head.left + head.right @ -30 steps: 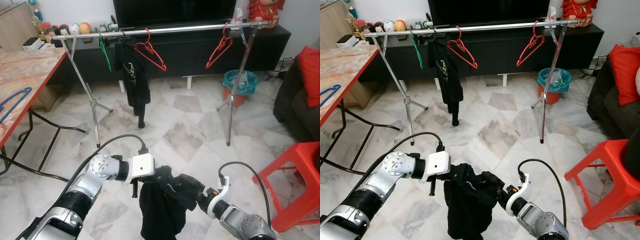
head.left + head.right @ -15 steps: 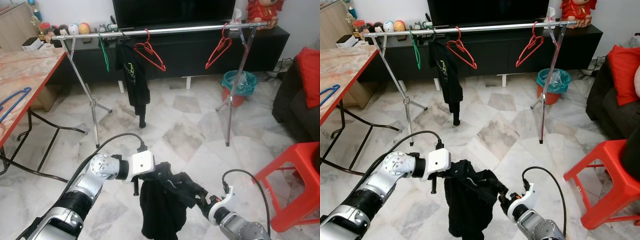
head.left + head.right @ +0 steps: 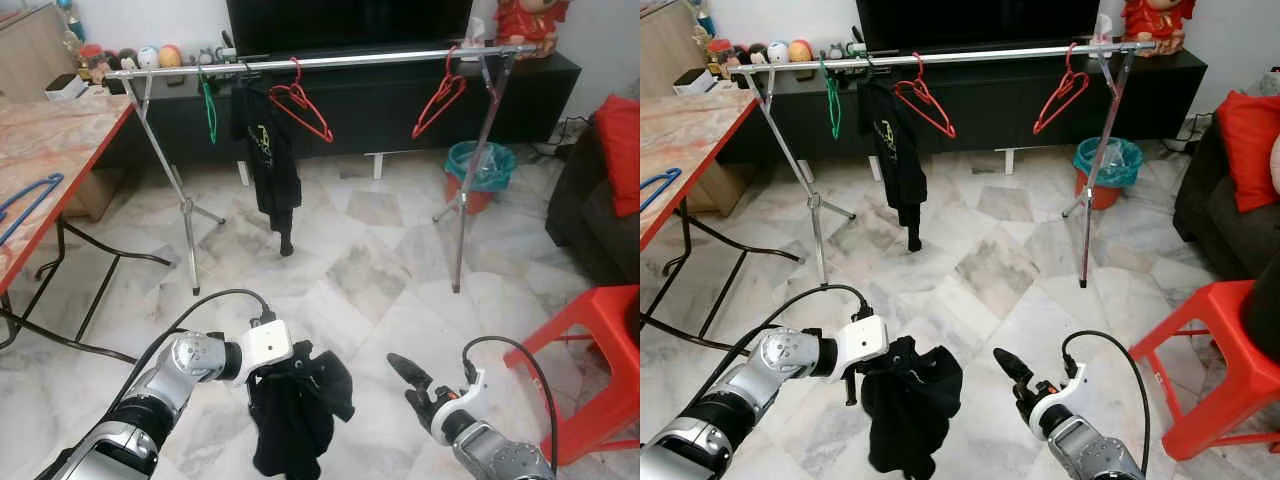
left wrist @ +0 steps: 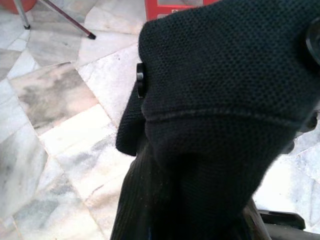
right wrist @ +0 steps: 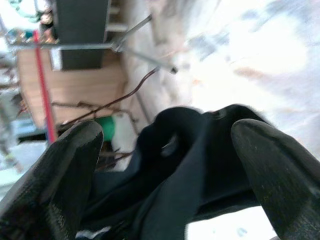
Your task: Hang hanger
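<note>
Marble floor (image 3: 370, 270) is seen in the left eye view, with the left gripper (image 3: 268, 372) low above it and a bunched black garment (image 3: 292, 410) held at its tip and hanging straight down from it. To the right of that gripper, well apart from the cloth, the right gripper (image 3: 412, 378) is held free with nothing between its fingers. Far ahead of both grippers a clothes rail (image 3: 330, 60) is stood across the room, and on it a green hanger (image 3: 209, 108), a hung black shirt (image 3: 266, 160) and two red hangers (image 3: 300, 102) (image 3: 438, 98) are carried. In the right eye view a blue hanger (image 3: 654, 186) is seen lying on the table (image 3: 690, 130) far to the left of the left gripper, and a red stool (image 3: 1220, 350) to the right of the right gripper. In the left wrist view, the black garment is draped right over that gripper's tip, so its fingers are covered. In the right wrist view, the two black fingers (image 5: 47, 180) are spread wide, and the garment is seen beyond the gap, clear of them.
</note>
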Motion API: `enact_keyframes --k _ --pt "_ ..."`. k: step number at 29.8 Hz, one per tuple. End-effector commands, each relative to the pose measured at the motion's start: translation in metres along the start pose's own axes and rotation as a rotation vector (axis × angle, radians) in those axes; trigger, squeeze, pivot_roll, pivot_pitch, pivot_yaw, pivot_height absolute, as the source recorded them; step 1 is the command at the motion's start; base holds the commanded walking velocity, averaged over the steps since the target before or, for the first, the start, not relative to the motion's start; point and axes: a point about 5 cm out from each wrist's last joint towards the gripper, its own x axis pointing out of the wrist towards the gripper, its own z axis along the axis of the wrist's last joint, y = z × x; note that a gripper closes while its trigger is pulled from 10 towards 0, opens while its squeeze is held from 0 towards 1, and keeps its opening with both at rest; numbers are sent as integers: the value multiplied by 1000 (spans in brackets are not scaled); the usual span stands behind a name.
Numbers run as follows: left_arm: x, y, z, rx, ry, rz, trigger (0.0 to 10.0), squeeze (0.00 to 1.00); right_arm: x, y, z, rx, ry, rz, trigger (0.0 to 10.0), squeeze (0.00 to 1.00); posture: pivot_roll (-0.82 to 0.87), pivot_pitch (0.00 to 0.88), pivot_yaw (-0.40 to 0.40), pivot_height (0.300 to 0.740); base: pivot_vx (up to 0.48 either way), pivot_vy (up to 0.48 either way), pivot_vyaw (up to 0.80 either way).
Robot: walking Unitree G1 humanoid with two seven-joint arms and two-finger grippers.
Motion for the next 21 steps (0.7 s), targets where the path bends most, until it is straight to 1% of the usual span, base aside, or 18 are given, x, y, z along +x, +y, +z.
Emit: enact_keyframes --k 1,5,10,12,16,20,21 --pt "-2 4 4 10 -28 5 10000 0 4 9 -2 -7 23 53 10000 0 -58 0 46 740 0 0 0" --pt "-2 6 10 14 -56 -19 10000 0 6 11 -8 -24 60 71 10000 0 -57 0 46 740 0 0 0" --pt "-2 8 17 26 -87 -37 10000 0 4 5 -12 -23 78 52 10000 0 -55 0 42 740 0 0 0" --pt "-3 9 21 39 -95 -37 10000 0 2 1 -12 -14 75 29 10000 0 -53 0 41 740 0 0 0" --pt "-3 11 25 46 -108 -46 10000 0 -1 -2 -13 -74 105 25 10000 0 -58 0 38 740 0 0 0" --pt "-3 11 26 49 -115 -49 10000 0 -1 -2 -14 -86 104 22 10000 0 -56 0 37 740 0 0 0" --pt "-3 11 27 49 -117 -51 10000 0 0 -1 -14 -109 104 33 10000 0 -56 0 36 740 0 0 0"
